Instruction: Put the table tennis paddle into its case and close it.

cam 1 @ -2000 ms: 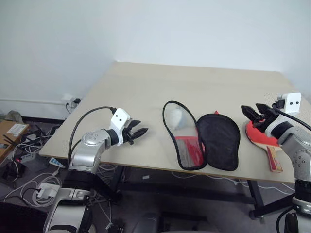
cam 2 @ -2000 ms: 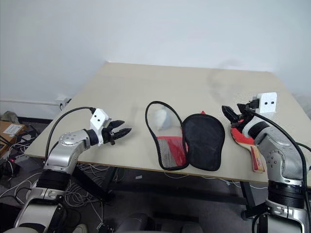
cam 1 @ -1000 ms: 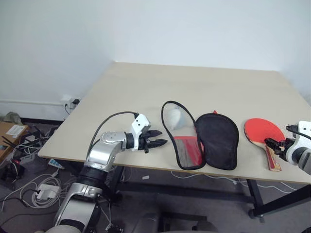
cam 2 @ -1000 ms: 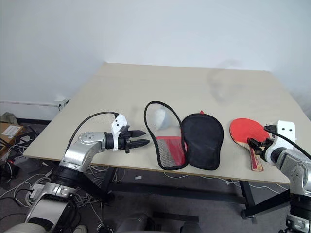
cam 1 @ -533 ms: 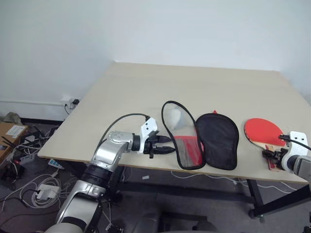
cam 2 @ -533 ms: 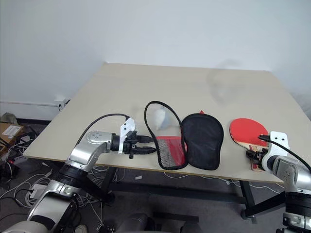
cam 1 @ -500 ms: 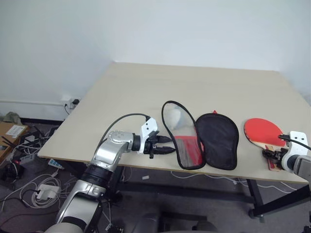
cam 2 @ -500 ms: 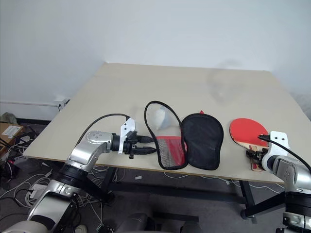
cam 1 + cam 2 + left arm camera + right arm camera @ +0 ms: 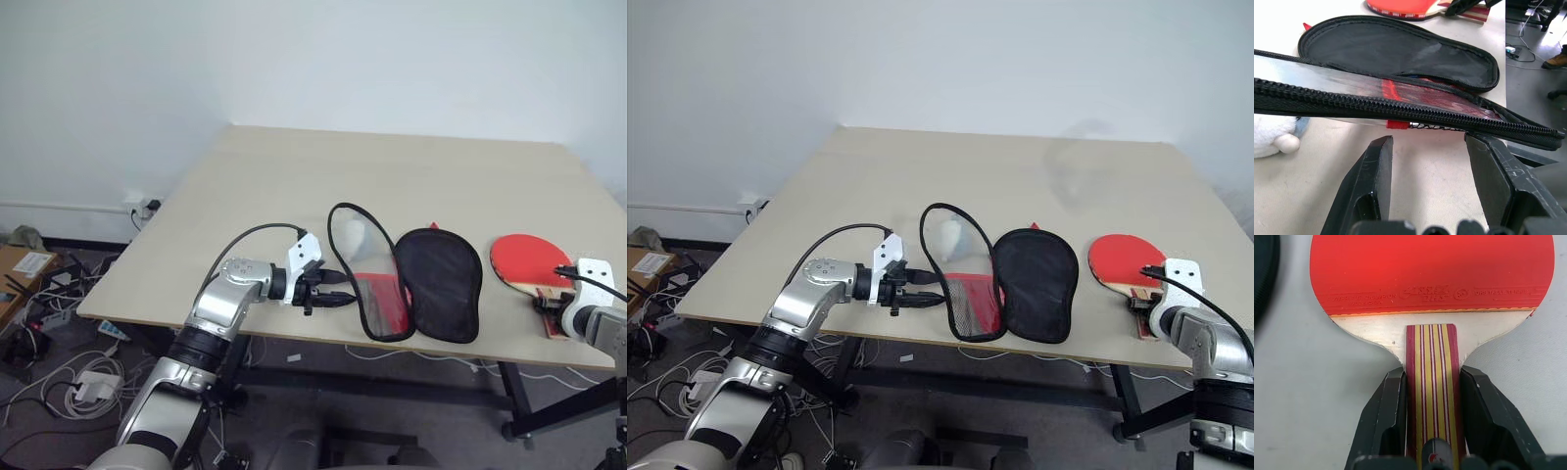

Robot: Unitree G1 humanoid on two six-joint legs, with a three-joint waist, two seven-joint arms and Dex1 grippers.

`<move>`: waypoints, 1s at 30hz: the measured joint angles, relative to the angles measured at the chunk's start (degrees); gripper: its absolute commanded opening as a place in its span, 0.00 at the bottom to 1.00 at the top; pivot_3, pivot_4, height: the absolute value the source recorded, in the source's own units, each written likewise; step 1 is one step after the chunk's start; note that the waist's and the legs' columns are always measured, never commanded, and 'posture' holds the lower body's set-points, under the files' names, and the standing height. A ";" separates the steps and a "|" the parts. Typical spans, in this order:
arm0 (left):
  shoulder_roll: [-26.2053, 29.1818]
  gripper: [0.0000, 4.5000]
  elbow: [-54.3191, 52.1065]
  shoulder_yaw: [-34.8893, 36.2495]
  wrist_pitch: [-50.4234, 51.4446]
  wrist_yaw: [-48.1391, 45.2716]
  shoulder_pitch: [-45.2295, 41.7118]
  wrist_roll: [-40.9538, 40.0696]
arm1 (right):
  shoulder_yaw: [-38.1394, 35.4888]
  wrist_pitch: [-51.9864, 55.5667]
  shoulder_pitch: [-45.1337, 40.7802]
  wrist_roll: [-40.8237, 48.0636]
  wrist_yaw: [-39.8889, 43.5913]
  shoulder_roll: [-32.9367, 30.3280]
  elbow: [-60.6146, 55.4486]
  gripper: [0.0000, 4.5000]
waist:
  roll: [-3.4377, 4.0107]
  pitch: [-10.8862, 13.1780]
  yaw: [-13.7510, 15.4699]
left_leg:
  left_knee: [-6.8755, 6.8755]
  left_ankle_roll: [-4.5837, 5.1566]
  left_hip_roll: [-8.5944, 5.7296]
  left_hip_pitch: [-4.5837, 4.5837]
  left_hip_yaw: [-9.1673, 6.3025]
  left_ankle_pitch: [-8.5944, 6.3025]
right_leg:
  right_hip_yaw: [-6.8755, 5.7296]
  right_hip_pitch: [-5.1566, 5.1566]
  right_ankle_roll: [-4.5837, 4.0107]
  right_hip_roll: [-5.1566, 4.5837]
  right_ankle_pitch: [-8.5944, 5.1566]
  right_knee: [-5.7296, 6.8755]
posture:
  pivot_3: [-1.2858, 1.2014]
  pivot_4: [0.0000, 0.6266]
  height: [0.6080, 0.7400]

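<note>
The two eye views look forward and down from the robot's head over the whole table (image 9: 294, 186), set slightly apart sideways, sharing the open case (image 9: 411, 284) and the table tennis paddle (image 9: 524, 262). The left wrist view sits low and close at the case's zipper rim, with the paddle beyond; the right wrist view looks along the paddle's handle from very near
</note>
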 measured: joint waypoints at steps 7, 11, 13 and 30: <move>-0.44 0.55 1.40 0.03 0.03 0.04 -0.77 0.14 | -3.92 14.74 -9.63 6.51 -2.80 5.16 -16.70 0.26 | 0.06 0.03 -0.17 | -0.03 -0.02 0.12 0.02 -0.03 0.01 | 0.10 -0.05 0.00 0.19 0.00 0.02 | 0.52 0.00 0.81; -0.70 0.55 1.86 0.02 0.04 0.16 -1.11 0.20 | -2.46 21.36 -10.78 7.47 -6.10 13.58 -19.68 0.26 | -0.02 0.05 0.56 | -0.02 0.03 -0.14 0.00 -0.20 0.00 | 0.01 -0.10 0.00 0.00 0.00 0.05 | 0.52 0.00 0.81; -1.00 0.55 2.15 0.03 0.04 0.24 -1.11 0.29 | -3.19 24.88 -10.84 7.30 -9.30 20.35 -20.96 0.26 | -0.02 0.06 0.52 | -0.02 0.04 -0.24 -0.02 -0.21 0.01 | 0.07 -0.17 0.00 -0.05 0.00 0.16 | 0.52 0.00 0.81; -3.77 0.55 4.07 -0.33 -0.33 0.15 -1.92 0.83 | -10.44 32.71 -8.74 2.76 -17.39 34.58 -32.06 0.26 | 0.02 0.07 -0.11 | -0.04 0.01 -0.36 -0.06 0.04 0.04 | 0.18 -0.75 -0.02 -0.06 0.00 0.91 | 0.52 0.00 0.81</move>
